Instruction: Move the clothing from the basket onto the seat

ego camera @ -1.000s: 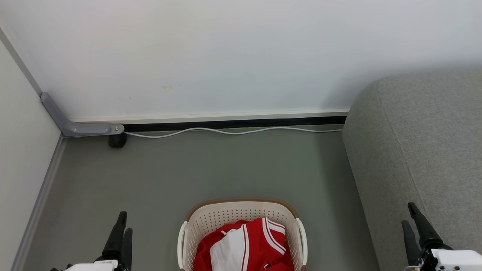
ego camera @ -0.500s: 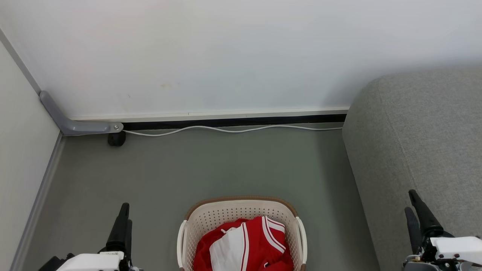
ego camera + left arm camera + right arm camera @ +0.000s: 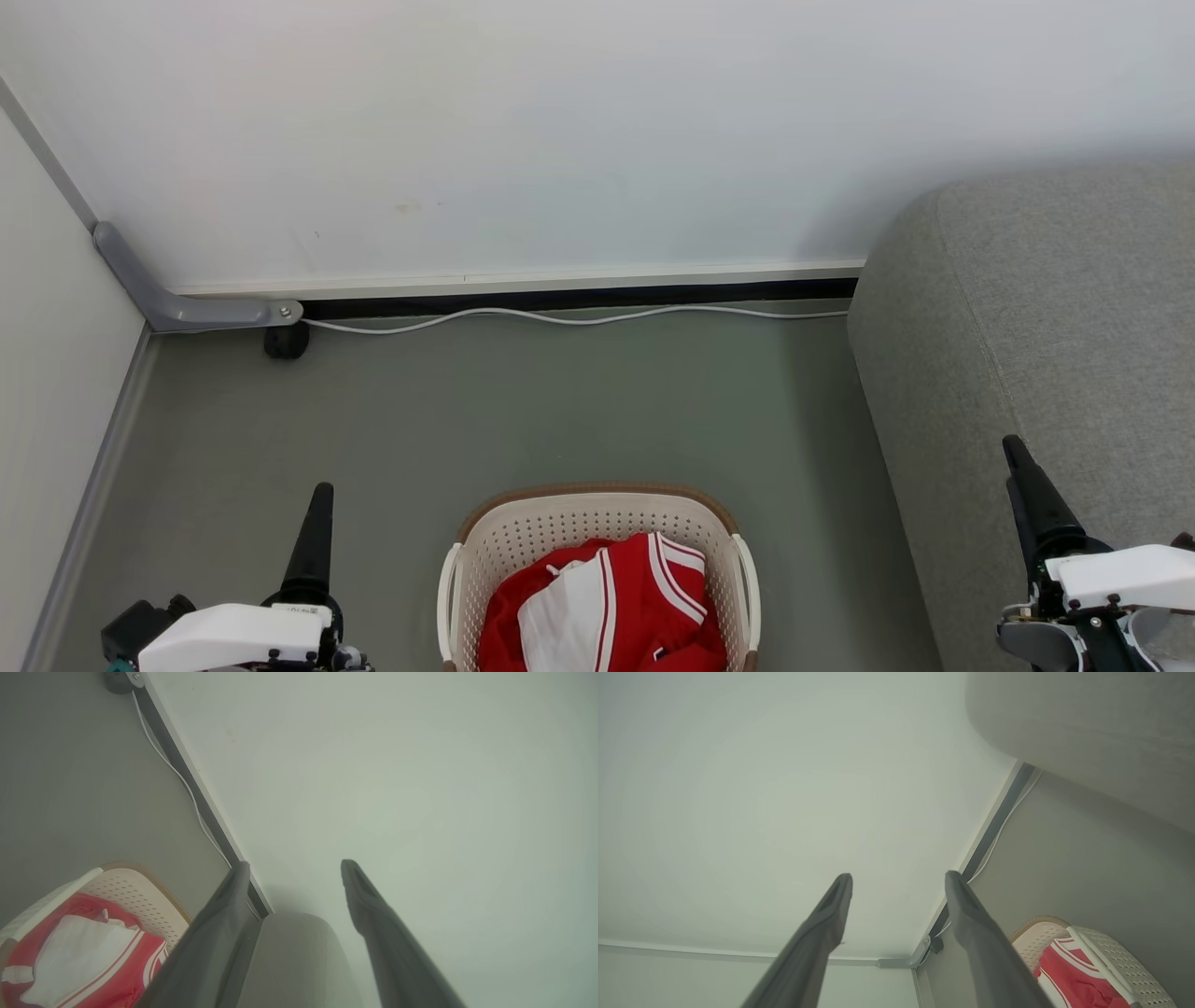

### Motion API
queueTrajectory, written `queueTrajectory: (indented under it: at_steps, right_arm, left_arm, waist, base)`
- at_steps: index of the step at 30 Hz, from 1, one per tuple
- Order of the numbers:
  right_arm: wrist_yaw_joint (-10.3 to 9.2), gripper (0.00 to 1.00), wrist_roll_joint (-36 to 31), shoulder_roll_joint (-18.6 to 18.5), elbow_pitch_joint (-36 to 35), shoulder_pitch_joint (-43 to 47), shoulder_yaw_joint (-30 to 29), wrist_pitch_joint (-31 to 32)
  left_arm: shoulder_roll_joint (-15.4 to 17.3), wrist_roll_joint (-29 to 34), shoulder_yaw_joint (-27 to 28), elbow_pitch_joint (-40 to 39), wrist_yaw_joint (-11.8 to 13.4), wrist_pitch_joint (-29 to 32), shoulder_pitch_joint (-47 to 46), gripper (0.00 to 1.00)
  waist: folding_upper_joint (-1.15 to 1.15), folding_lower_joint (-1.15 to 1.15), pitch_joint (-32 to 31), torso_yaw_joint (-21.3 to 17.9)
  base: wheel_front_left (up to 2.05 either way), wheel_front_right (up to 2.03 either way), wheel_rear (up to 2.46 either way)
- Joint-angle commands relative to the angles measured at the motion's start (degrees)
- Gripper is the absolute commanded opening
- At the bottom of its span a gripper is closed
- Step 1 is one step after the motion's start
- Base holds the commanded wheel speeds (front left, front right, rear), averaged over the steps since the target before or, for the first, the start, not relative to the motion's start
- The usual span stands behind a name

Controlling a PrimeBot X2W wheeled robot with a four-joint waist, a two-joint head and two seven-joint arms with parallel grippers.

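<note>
Left gripper: fingers spread wide, nothing between them. Right gripper: the same, wide and empty.

Bright red soft garments with white panels are heaped in the cream perforated plastic basket. The heap lies to the right of the left gripper, to the left of the right one, and lower than both. The left gripper looks nearer.

Large grey upholstered sofa is beside the right gripper.

The heap is crumpled and cut off by the frame edge, so its long axis can't be read. The stripe trim runs roughly away from the robot.

Red-white clothing bunched inside cream basket on floor; grey seat beside, bare.
</note>
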Motion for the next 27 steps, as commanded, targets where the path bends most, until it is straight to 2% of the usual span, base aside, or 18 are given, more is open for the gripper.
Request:
queueTrajectory:
  at_steps: [1, 27]
  right_arm:
    - [0.19, 1.0, -1.61, -1.62, -1.09, -3.04, 0.82, -0.99]
    - [0.21, 1.0, -18.71, -5.61, 1.08, -6.93, 5.68, -5.19]
  left_arm:
    - [0.69, 1.86, 0.16, -1.52, 0.17, -0.65, -3.48, 1.0]
    - [1.14, 21.83, -3.64, -1.39, 4.05, -4.86, -6.12, 1.0]
  waist:
    - [0.0, -0.01, 0.03, -0.02]
    - [0.0, -0.01, 0.89, -0.58]
  base:
    - [0.0, 0.0, 0.0]
    - [0.0, 0.0, 0.0]
